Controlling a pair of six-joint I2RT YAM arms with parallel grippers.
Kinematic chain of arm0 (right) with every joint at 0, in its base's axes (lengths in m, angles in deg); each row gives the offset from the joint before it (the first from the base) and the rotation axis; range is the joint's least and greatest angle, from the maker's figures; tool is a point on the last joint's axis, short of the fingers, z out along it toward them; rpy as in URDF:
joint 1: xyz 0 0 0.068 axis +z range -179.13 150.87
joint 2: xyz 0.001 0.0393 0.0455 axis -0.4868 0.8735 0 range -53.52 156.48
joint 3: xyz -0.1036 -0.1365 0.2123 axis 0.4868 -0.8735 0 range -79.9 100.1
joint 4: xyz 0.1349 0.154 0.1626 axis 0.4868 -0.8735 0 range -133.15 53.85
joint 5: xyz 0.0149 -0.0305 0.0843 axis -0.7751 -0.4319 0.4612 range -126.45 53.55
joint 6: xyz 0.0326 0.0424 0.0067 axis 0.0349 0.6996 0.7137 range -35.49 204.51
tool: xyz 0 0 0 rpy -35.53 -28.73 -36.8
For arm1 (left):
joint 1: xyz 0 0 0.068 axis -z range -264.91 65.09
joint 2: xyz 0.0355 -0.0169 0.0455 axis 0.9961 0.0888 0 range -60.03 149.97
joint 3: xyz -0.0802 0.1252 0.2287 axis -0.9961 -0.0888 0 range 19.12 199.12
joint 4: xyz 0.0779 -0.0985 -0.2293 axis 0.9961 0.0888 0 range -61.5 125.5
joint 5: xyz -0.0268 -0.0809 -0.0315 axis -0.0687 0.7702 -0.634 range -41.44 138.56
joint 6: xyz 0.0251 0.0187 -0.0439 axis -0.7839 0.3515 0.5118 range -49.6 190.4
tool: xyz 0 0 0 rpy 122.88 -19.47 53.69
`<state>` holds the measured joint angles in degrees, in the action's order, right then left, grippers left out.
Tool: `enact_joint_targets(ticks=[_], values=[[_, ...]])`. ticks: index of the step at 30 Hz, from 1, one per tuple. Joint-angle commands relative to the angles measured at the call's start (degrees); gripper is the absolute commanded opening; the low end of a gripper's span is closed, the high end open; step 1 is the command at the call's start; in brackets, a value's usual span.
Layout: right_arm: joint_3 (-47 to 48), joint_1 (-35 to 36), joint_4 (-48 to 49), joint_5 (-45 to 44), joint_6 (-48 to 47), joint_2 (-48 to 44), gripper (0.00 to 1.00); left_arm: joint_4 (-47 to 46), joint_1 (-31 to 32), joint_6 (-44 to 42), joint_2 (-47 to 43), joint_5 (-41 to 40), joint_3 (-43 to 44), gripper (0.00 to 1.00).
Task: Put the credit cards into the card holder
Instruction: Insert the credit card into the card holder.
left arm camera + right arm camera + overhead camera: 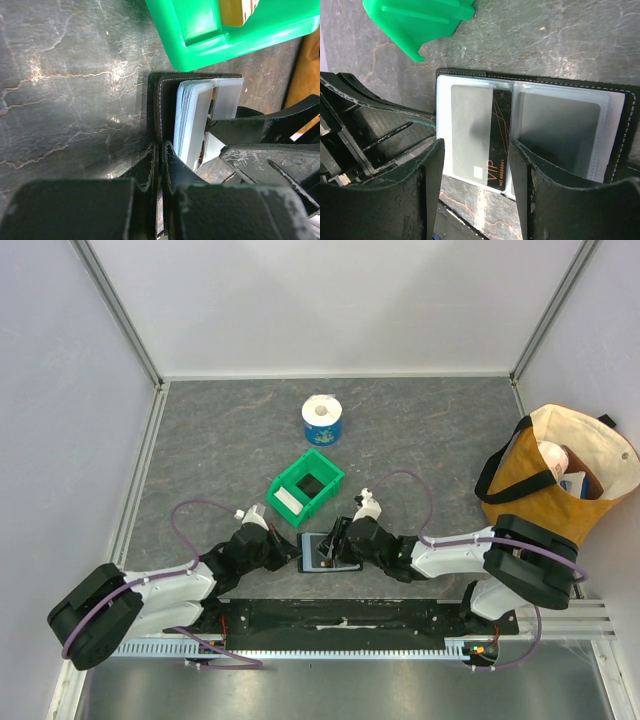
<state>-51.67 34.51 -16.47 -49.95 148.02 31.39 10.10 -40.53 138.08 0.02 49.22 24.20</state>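
Top external, green bin (336, 480) beside card holder (311, 552), roll (323, 420) beyond

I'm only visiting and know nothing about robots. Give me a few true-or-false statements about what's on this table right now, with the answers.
1. The card holder lies open on the table. True.
2. The left gripper is pinched shut on the card holder's edge. True.
3. The right gripper is clamped on the black card. False: its fingers stand apart, one either side of that card.
4. The blue and white roll sits inside the green bin. False: it stands on the table beyond the bin.
5. A tote bag stands at the right side of the table. True.
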Motion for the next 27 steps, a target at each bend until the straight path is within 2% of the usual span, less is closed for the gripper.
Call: enact_joint_targets(ticks=[1,9,24,27], values=[[1.48,0.17,-0.62,3.56,-2.16,2.98,0.61,8.46,0.00,-2.55,0.59,-1.02,-2.45,0.02],[2.80,0.17,3.96,5.67,-3.83,3.69,0.57,8.55,0.00,-2.38,0.50,-0.93,-2.45,0.02],[2.62,0.17,6.86,6.91,-3.65,3.08,0.28,8.37,0.00,-2.47,1.03,-1.02,-2.36,0.02],[2.62,0.17,6.77,6.82,-3.83,2.90,0.30,8.37,0.00,-2.55,0.94,-1.02,-2.36,0.02]])
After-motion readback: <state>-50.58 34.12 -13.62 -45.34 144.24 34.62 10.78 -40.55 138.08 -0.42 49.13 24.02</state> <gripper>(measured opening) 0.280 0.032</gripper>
